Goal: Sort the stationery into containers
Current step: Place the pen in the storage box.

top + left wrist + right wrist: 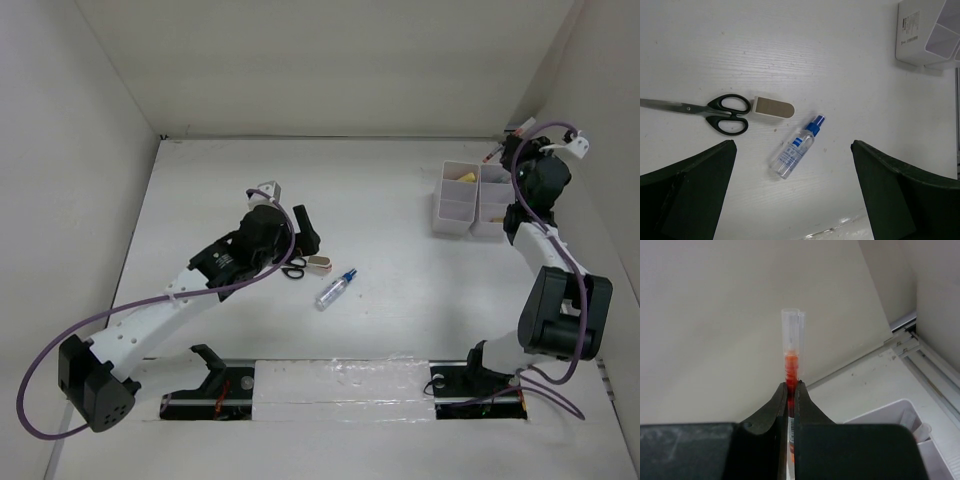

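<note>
My right gripper [792,386], pinching the red pen [791,357], holds it upright with the bins [890,415] just below; one bin already holds a yellow item [466,177]. My left gripper [792,145], spread wide, hovers over the unsorted bottle [796,147], scissors [725,114] and eraser block [774,107].

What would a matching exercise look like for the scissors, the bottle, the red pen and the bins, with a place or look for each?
Things:
1. scissors
2. bottle
3. red pen
4. bins

Descriptions:
A. white, with inner compartments
B. pinched in the shut right pincer
C. black handles, beside the beige block
D. clear, blue cap

Pairs: 1-C, 2-D, 3-B, 4-A
</note>
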